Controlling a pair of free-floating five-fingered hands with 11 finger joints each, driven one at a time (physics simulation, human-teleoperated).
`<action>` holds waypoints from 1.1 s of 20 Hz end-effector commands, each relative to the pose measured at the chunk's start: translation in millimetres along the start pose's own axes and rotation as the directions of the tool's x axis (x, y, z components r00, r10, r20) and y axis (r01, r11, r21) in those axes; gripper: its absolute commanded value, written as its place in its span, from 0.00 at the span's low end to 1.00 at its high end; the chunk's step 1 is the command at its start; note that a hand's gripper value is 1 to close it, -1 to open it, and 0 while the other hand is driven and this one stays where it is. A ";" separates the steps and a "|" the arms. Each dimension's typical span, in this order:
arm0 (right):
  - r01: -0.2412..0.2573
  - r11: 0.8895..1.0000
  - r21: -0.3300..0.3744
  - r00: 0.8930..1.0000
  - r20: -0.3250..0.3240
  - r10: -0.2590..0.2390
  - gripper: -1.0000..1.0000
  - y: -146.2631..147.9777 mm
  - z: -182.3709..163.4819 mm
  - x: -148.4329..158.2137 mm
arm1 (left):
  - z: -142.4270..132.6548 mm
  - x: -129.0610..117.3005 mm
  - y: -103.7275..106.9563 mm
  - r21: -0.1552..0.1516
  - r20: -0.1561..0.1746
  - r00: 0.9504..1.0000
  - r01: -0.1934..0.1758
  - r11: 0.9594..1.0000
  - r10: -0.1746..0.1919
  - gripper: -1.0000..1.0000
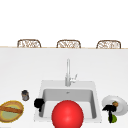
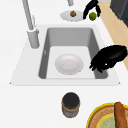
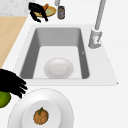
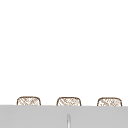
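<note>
Right robot hand (image 1: 109,108) at the front right of the sink, fingers curled down over a green lime (image 1: 113,118); in the left side view the lime lies by the fingers, not held. Lime sits just off the front edge of the white plate (image 1: 123,108), on the table (image 1: 15,70). On the plate, a small brown fruit with a green stalk (image 3: 41,116), apart from the lime.

Left robot hand (image 1: 38,103) hangs over the sink's left rim, fingers bent loosely downward, holding nothing; in the left side view it (image 2: 110,58) hovers above the basin's rim at the right of the picture.

Sink basin (image 2: 72,37) holds a white bowl (image 2: 69,64) lying on the bottom. Faucet (image 1: 68,72) stands behind the basin. A big red ball (image 1: 67,114) covers the sink's front in the front view.

Left of the sink: a dark jar (image 1: 25,95), and a yellow-rimmed basket (image 1: 3,115) with a brown stick-shaped thing (image 2: 120,115) across it.

Three woven chair backs (image 1: 68,44) beyond the table's far edge.
</note>
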 end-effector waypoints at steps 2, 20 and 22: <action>-0.019 1.000 0.005 1.000 0.009 0.019 0.00 -19.2 13.2 13.5 | 0.0 0.0 0.0 0.000 0.000 1.000 0.000 1.000 0.000 0.50; -0.044 0.998 -0.051 0.999 0.017 0.045 0.00 -63.3 35.4 30.7 | 0.0 0.0 0.0 0.000 0.000 1.000 0.000 1.000 0.000 0.50; -0.065 0.995 -0.077 0.998 0.017 0.066 0.00 -71.2 40.8 27.0 | 0.0 0.0 0.0 0.000 0.000 1.000 0.000 1.000 0.000 0.50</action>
